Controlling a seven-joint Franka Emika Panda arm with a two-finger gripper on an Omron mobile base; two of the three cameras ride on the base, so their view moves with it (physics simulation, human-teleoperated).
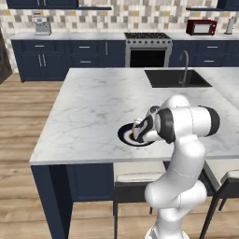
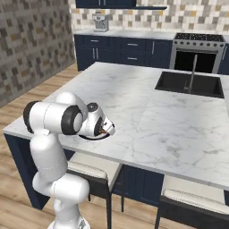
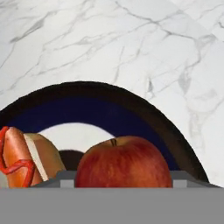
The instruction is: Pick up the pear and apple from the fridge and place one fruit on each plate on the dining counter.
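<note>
One red-orange rounded apple (image 3: 124, 162) low over dark navy-black plate (image 3: 144, 116) on near marble dining counter (image 1: 88, 116), gripper (image 3: 124, 183) grip unclear; lower straight, clear of hot dog (image 3: 22, 162), then release.

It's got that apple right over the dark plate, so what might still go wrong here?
1. The apple is round; let go over the dark plate, it might roll off onto the marble counter.
2. A hot dog already lies on that plate, so the apple could bump it or settle against it.
3. The plate sits near the counter's front edge, above the stools; a rolling apple could fall to the floor.
</note>
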